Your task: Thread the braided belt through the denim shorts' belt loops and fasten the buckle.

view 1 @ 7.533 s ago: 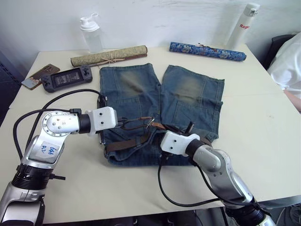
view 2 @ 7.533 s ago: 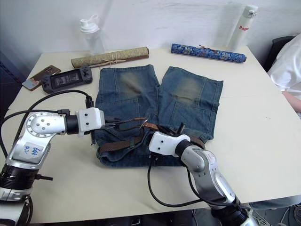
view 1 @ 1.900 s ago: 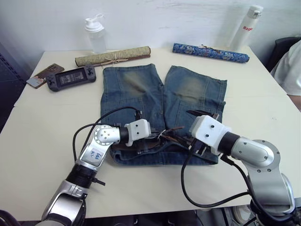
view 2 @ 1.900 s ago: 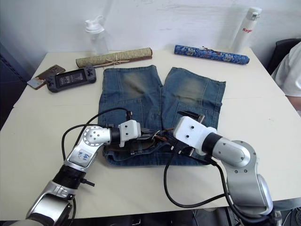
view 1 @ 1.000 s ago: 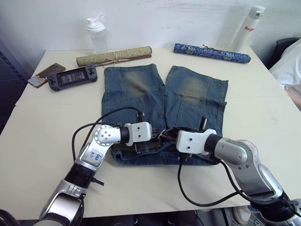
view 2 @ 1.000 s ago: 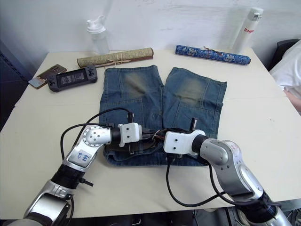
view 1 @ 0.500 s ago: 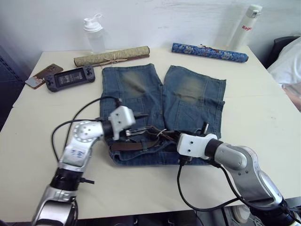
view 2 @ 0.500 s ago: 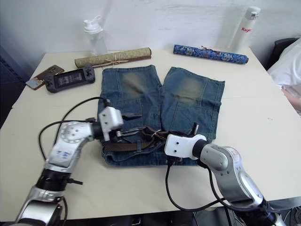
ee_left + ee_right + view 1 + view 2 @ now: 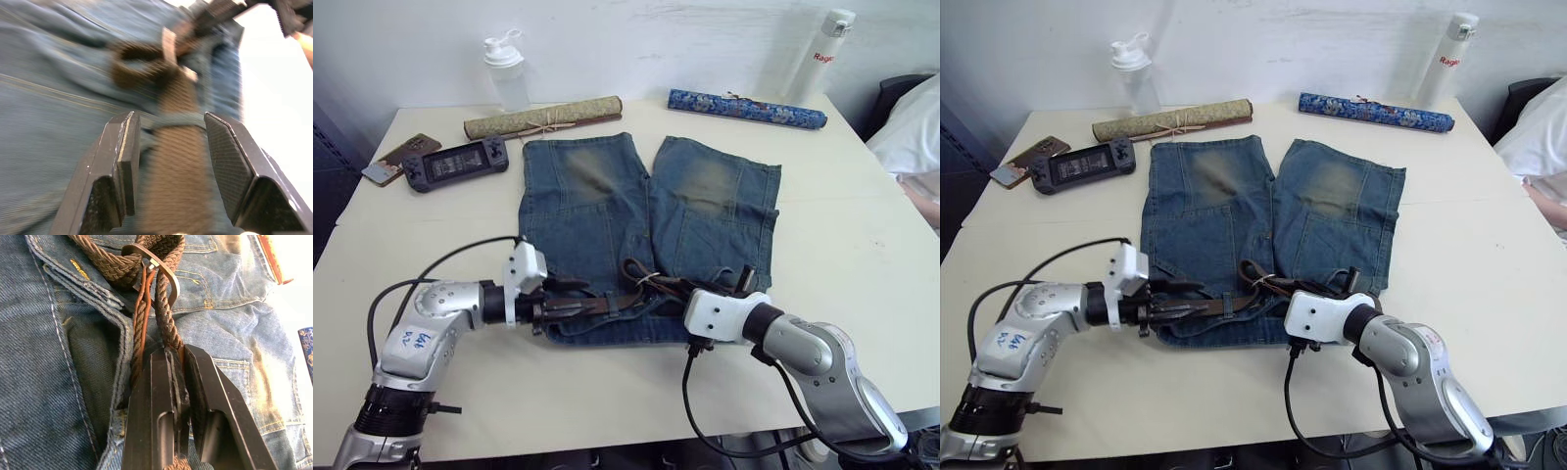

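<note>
As the frames show it, belt: the braided belt (image 9: 1224, 305) lies along the waistband of the denim shorts (image 9: 1234, 220), under at least one of the belt loops (image 9: 178, 120).
Buckle: the buckle (image 9: 159, 271) has strap through it; likely unfastened.
Left gripper (image 9: 171, 161): spread open astride the belt.
Right gripper (image 9: 178, 382): clamped on the belt.
Containers: shaker bottle (image 9: 505, 70) and flask (image 9: 819, 44), capped, contents hidden.

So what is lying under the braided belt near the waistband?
The braided belt lies on the denim shorts, along the waistband, passing under a belt loop. The right tool pinches the belt. What lies under the shorts is covered.
</note>
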Motion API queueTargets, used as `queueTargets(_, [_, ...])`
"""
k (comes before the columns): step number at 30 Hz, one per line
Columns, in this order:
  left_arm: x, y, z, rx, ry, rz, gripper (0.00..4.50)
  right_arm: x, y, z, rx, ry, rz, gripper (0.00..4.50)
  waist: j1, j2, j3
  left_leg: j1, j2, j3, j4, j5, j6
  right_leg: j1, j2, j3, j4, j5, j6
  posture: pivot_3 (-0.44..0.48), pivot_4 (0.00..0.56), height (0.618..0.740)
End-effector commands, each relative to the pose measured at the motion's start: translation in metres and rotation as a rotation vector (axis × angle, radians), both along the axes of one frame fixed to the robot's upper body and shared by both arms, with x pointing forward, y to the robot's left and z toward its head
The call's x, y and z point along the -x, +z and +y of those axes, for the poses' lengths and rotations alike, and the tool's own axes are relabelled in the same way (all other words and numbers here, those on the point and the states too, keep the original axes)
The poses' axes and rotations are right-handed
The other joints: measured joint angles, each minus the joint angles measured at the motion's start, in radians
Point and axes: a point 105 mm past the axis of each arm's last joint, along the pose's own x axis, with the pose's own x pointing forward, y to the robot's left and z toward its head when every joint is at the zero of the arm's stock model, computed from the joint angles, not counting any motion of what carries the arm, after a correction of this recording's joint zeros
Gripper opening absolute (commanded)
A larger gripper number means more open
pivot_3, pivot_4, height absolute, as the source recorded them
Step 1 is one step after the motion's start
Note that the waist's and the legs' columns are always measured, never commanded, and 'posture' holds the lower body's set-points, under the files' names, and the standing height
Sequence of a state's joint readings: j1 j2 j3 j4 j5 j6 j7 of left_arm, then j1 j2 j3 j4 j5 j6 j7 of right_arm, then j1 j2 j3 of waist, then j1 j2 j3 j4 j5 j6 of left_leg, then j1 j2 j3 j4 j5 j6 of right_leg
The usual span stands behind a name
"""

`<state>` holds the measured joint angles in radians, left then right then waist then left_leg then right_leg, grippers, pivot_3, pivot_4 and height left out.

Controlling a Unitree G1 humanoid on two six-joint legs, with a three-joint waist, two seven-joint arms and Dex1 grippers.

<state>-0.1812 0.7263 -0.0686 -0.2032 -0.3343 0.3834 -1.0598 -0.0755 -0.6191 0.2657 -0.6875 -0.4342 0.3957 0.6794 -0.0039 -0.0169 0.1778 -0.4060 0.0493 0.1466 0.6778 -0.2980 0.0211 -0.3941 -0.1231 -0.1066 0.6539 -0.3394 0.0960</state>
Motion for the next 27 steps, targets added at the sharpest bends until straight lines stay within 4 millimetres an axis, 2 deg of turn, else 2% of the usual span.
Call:
queueTargets(1, [0.001,-0.03,0.015,-0.141,0.003,0.007,2.36,0.002,0.015,-0.005,-0.013,-0.029,-0.078,0.0,0.003,0.0,0.0,0.0,0.0,0.0,0.0,0.0,0.0,0.0,0.0,0.0,0.0,0.0,0.0,0.0,0.15,0.717])
queueTargets(5, [-0.004,-0.058,0.04,-0.234,0.071,0.031,2.36,0.008,0.019,-0.012,-0.029,-0.046,-0.109,0.0,0.003,0.005,-0.004,0.001,0.0,0.0,0.0,0.0,0.0,0.001,-0.006,0.0,0.0,0.0,0.0,0.0,0.15,0.717])
queueTargets(9, [0.003,-0.072,0.05,-0.259,0.069,0.053,2.36,0.017,0.017,-0.034,-0.046,-0.098,-0.128,0.0,0.003,0.012,-0.01,0.004,0.0,0.0,-0.004,0.0,0.0,0.002,-0.007,0.0,-0.001,0.0,0.0,0.0,0.15,0.717])
queueTargets(12, [0.01,-0.082,0.055,-0.282,0.059,0.069,2.36,0.026,0.011,-0.061,-0.036,-0.166,-0.124,0.0,0.003,0.012,-0.014,0.009,-0.002,0.001,-0.011,0.001,-0.001,0.004,-0.007,0.001,-0.001,0.0,-0.001,0.0,0.15,0.717])
queueTargets(14, [0.013,-0.086,0.056,-0.276,0.065,0.077,2.36,0.027,0.005,-0.093,-0.018,-0.276,-0.112,0.0,0.001,0.014,-0.016,0.017,-0.001,0.002,-0.014,0.0,-0.001,0.01,-0.006,0.001,-0.003,-0.001,-0.001,0.0,0.15,0.717])
queueTargets(16, [0.015,-0.088,0.055,-0.262,0.072,0.084,2.36,0.027,0.004,-0.115,-0.014,-0.354,-0.11,0.0,0.0,0.015,-0.023,0.024,0.0,0.002,-0.017,-0.002,-0.002,0.018,-0.006,0.0,-0.007,-0.003,-0.002,0.0,0.15,0.717])
queueTargets(19, [0.02,-0.094,0.054,-0.274,0.065,0.084,2.36,0.022,0.007,-0.136,0.005,-0.421,-0.141,0.0,0.001,0.017,-0.026,0.033,-0.001,0.003,-0.027,-0.004,0.001,0.023,-0.006,0.004,-0.011,-0.003,-0.003,0.0,0.15,0.717])
queueTargets(20, [0.02,-0.094,0.055,-0.277,0.064,0.081,2.36,0.02,0.009,-0.14,0.008,-0.435,-0.153,0.0,0.001,0.017,-0.027,0.033,-0.001,0.003,-0.028,-0.004,0.001,0.023,-0.007,0.005,-0.011,-0.004,-0.003,0.0,0.15,0.717])
queueTargets(27, [0.012,-0.088,0.051,-0.251,0.086,0.027,2.36,0.02,0.0,-0.124,0.042,-0.337,-0.144,0.0,0.004,0.018,-0.027,0.034,-0.001,0.002,-0.028,-0.003,0.0,0.024,-0.007,0.007,-0.011,-0.005,-0.005,0.0,0.15,0.717])
